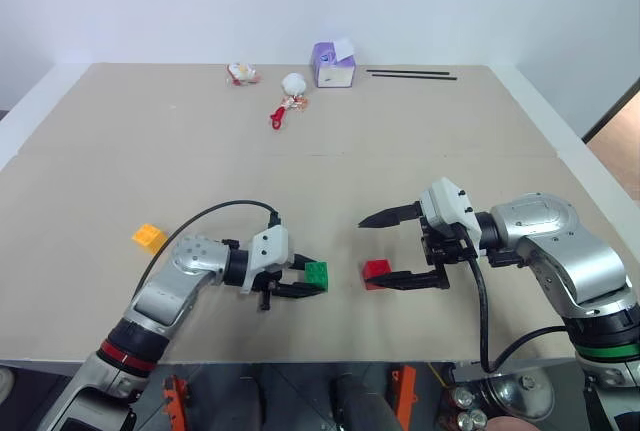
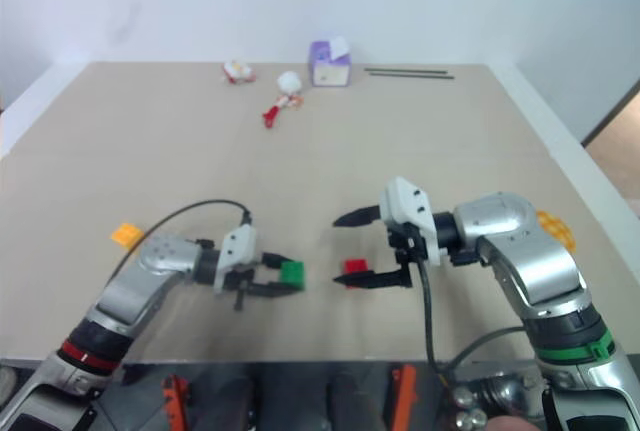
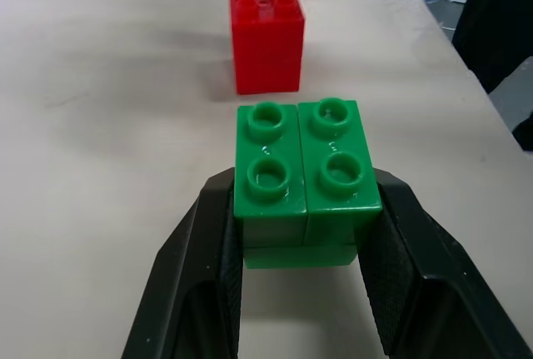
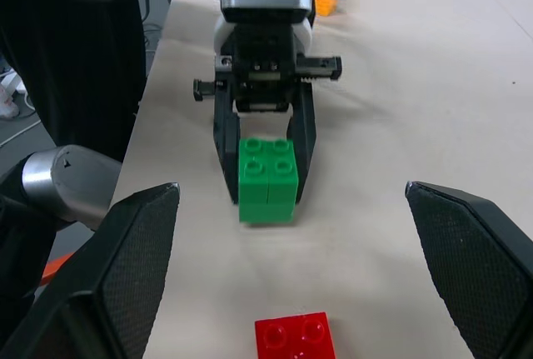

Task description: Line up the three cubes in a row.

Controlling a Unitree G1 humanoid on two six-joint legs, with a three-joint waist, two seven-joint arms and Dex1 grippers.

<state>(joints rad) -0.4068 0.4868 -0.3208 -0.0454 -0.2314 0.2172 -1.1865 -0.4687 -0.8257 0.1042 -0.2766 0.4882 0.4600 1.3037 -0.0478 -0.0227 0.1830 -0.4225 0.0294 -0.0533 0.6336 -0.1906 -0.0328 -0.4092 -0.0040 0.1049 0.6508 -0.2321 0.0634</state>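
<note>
Left wrist view: my left claw [image 3: 301, 242] is clamped on the green cube [image 3: 305, 174], one black finger [image 3: 200, 267] pressed to each side, studs up. Red cube [image 3: 266, 38] stands just beyond it on the tan surface [image 3: 100, 126], a narrow gap between the two, not touching.

Head views: green cube [image 1: 316, 274] sits at the tip of my left claw [image 1: 300, 281], near the front edge of the surface [image 1: 300, 151]. Red cube [image 1: 377, 271] lies just to its right, roughly level with it. Yellow-orange cube [image 1: 149, 238] rests well apart on the far left, alone, beside my left arm.

My right claw [image 1: 385, 249] is spread wide and holds nothing; one finger [image 1: 385, 217] points left above the red cube, the other lies low beside that cube. Whether the lower finger touches the cube, I cannot tell.

Right wrist view: red cube [image 4: 295, 336] lies between my two spread right fingers [image 4: 125, 267], with the green cube [image 4: 268, 179] and left claw [image 4: 266, 159] facing me past it.

Far edge of the surface: purple-and-white box [image 1: 333, 64], small white and red items [image 1: 290, 96] beside it, two thin black sticks [image 1: 410, 74] to the right.
</note>
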